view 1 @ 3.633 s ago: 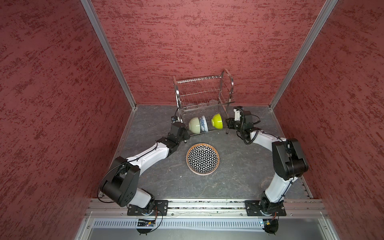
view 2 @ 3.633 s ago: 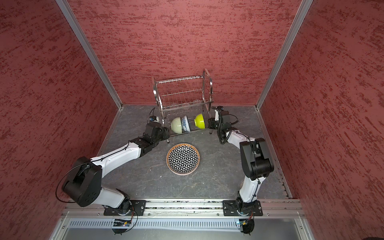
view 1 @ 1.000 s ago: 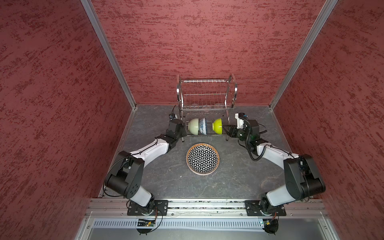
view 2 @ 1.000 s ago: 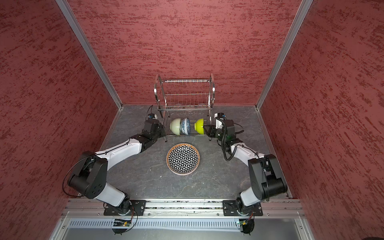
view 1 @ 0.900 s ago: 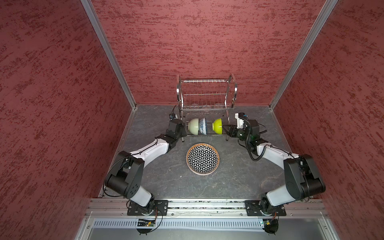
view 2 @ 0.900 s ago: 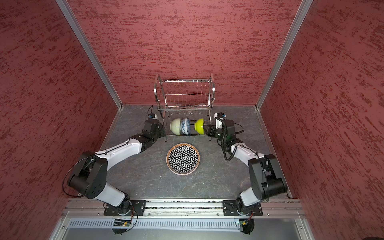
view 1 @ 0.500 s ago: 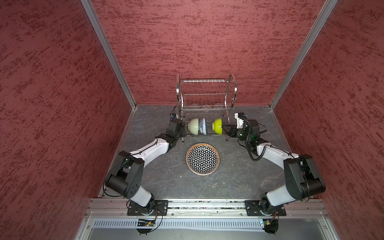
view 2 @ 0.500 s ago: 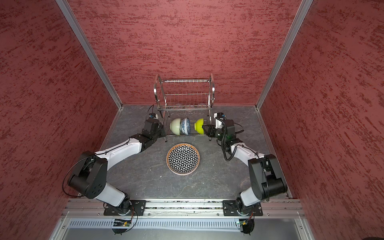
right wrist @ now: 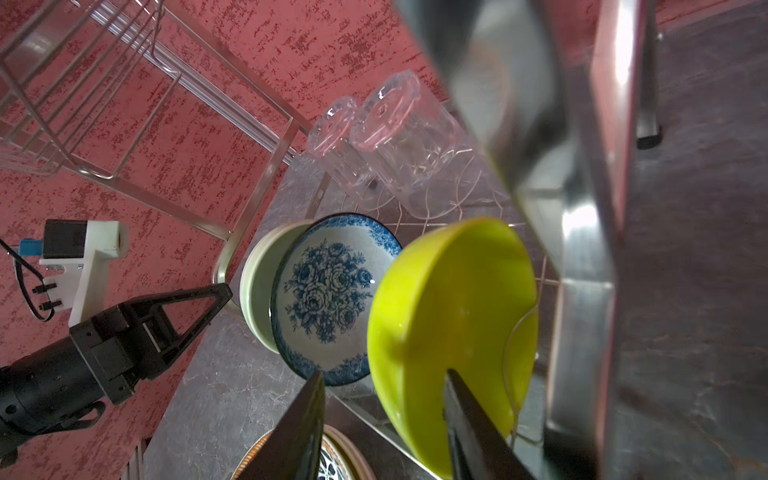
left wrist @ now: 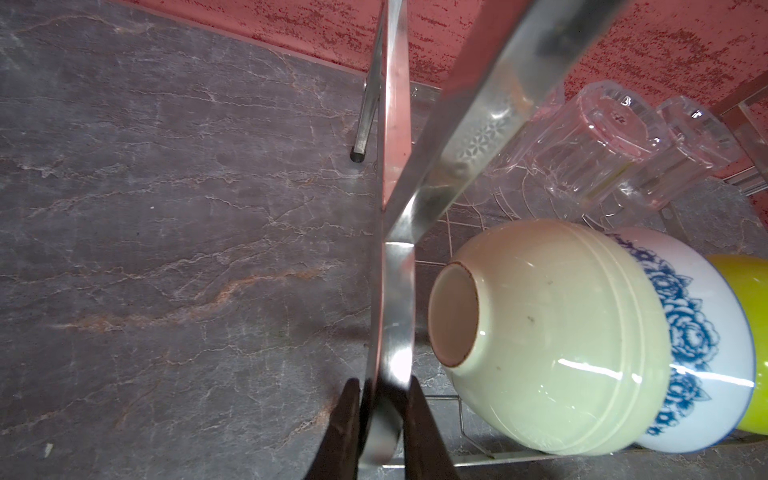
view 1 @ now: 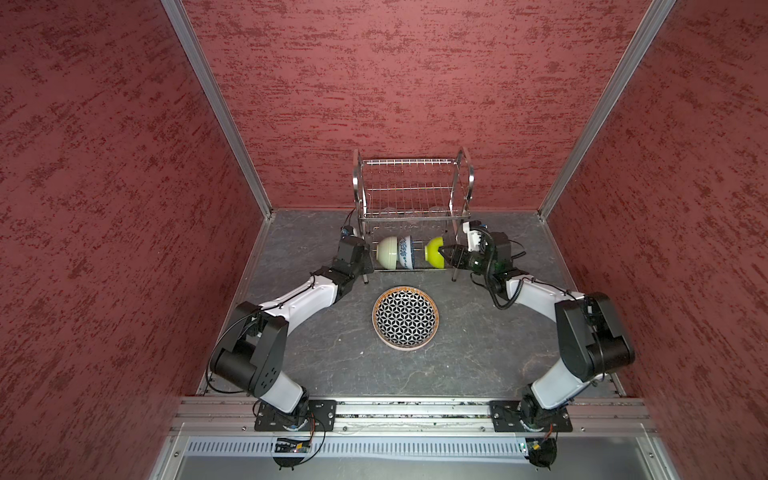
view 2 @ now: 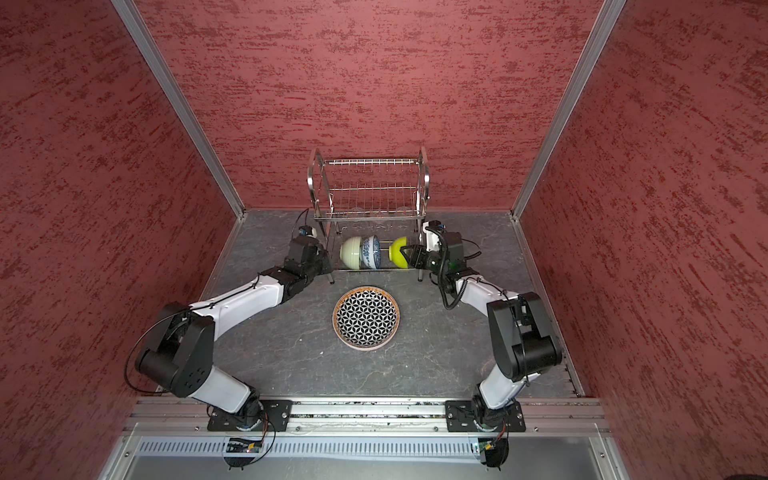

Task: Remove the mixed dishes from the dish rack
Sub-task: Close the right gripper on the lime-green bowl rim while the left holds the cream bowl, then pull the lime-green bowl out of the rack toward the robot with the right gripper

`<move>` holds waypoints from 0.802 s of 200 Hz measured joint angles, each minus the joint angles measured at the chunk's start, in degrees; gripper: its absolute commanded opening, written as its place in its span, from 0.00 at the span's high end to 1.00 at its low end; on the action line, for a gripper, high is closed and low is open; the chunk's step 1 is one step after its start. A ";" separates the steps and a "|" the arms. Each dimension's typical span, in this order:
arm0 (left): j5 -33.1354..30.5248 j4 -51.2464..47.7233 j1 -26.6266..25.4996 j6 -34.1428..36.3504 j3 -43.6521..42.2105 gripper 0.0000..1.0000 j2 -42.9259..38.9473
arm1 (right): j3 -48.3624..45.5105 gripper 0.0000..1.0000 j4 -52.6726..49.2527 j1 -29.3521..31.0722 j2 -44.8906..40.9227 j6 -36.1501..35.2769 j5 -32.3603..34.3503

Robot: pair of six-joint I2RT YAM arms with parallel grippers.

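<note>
We see the left gripper (left wrist: 384, 386) clamped on the rack (left wrist: 394, 104) frame; the right gripper (right wrist: 384, 372), part open, straddles the lime bowl (right wrist: 449, 299) rim

Your arms (view 1: 305, 297): white links, black joints, loose black cables (view 1: 504, 308), black triangular tool fingers (right wrist: 178, 309), bolted black base plates (view 1: 324, 409).

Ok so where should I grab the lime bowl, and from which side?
Pinch the rim of the lime bowl, one finger inside, one outside, coming from the right end of the rack. It stands on edge with its open mouth facing that way; its rounded back faces the blue-flowered bowl. The right gripper is open there.
</note>
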 measured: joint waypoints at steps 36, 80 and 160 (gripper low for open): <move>-0.07 -0.09 0.00 0.02 0.02 0.91 0.00 | 2.93 0.55 -0.22 0.00 2.84 -0.15 0.09; -0.09 -0.17 0.00 0.00 0.07 0.90 0.00 | 4.02 0.57 0.92 0.00 5.99 0.11 -1.36; -0.13 -0.17 0.00 0.00 0.07 0.90 0.00 | 4.07 0.63 8.44 0.31 10.29 4.13 -5.55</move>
